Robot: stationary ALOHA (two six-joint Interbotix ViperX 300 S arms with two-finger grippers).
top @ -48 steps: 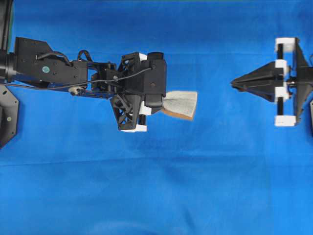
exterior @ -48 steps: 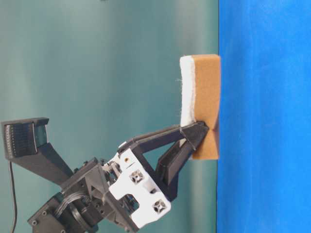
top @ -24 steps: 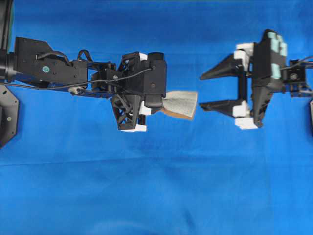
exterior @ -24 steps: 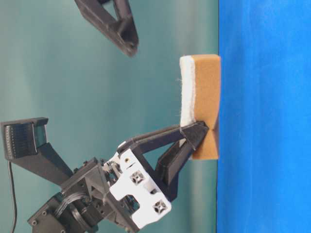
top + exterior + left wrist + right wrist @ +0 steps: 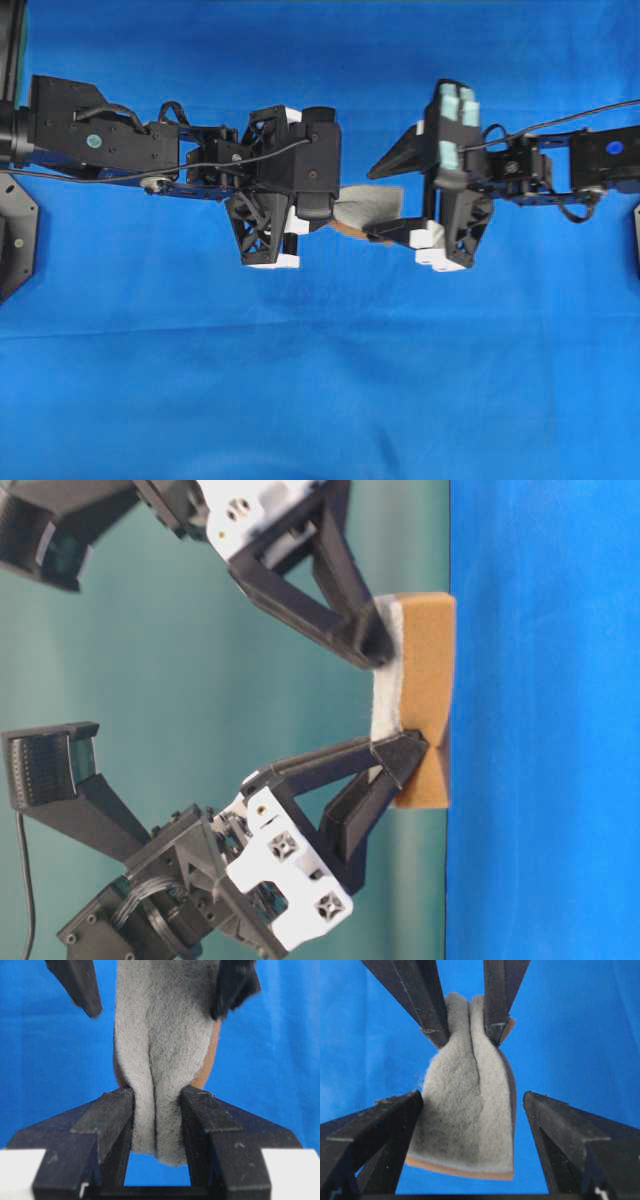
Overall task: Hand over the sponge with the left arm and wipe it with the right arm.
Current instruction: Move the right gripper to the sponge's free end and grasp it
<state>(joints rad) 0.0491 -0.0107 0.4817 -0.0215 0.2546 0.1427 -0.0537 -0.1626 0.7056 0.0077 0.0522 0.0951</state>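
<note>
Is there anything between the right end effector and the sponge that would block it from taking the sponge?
Nothing visible blocks it. The right end effector is open, its fingers on either side of the sponge's free end. The left end effector pinches the other end. Only the blue cloth shows behind.

L end effector (image 5: 345, 212) pinched shut, arm level; R end effector (image 5: 385, 203) spread wide, facing it.

The sponge (image 5: 467, 1105) fills most of the gap between the right gripper's (image 5: 472, 1105) spread fingers, a sliver free each side. Behind the sponge the left gripper (image 5: 156, 1097) pinches it, blocking that end. The blue cloth (image 5: 320, 400) around the sponge lies bare.
</note>
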